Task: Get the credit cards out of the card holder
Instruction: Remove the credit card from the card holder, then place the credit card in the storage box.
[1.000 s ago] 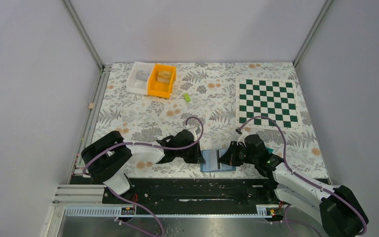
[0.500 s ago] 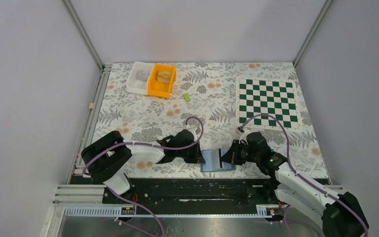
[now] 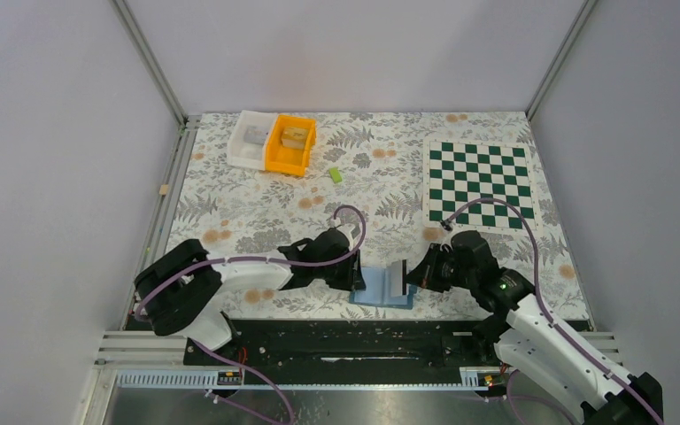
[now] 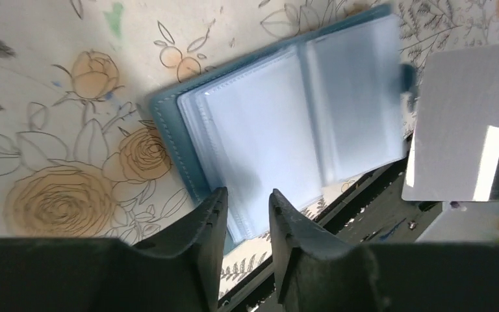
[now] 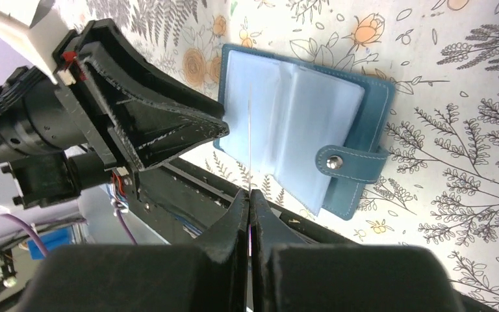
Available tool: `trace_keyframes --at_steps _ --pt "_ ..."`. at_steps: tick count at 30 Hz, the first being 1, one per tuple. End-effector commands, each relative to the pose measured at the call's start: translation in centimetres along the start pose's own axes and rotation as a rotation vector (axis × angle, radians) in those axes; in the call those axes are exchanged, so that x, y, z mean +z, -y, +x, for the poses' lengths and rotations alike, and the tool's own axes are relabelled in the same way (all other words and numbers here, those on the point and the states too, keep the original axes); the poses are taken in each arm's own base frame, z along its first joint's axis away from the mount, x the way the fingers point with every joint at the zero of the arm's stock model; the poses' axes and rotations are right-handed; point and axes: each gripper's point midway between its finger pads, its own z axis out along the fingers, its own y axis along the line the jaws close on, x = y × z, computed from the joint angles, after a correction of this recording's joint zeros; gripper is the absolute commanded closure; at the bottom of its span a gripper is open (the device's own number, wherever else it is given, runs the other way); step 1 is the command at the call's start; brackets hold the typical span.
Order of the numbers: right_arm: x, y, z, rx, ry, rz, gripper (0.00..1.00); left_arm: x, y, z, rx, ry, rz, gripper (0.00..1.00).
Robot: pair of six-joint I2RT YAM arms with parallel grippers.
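Observation:
The blue card holder lies open on the floral table near its front edge, its clear sleeves showing in the left wrist view and the right wrist view. My right gripper is shut on a thin pale credit card, held on edge just above the holder's right half. The card is edge-on in the right wrist view and a grey-white rectangle in the left wrist view. My left gripper is open, its fingers low over the holder's left edge. No teal card shows.
A white bin and an orange bin stand at the back left, with a small lime-green block beside them. A chessboard lies at the back right. The black rail runs right in front of the holder.
My right gripper has moved right and up with the card, which now stands free of the sleeves. The holder has shifted a little left. The left gripper has stayed by the holder's left edge.

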Motion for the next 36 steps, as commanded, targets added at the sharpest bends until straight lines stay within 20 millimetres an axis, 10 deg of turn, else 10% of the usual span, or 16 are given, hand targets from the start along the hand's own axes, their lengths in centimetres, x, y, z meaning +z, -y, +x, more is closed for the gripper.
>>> trace_keyframes --at_steps 1,11,20,36 --pt "-1.3 -1.4 -1.8 0.087 0.072 -0.002 1.00 -2.7 0.5 -4.0 0.153 0.108 -0.109 0.64" --pt "-2.6 -4.5 -3.3 0.212 0.116 -0.095 1.00 -10.5 5.3 -11.3 0.414 0.447 -0.123 0.52" --pt "-3.7 -7.3 -4.1 0.368 0.087 -0.161 1.00 -17.9 11.3 -10.6 0.829 0.666 -0.050 0.51" --pt "-4.5 -8.6 -4.0 0.595 0.067 -0.247 1.00 -15.1 15.0 -4.7 1.491 0.783 -0.008 0.49"
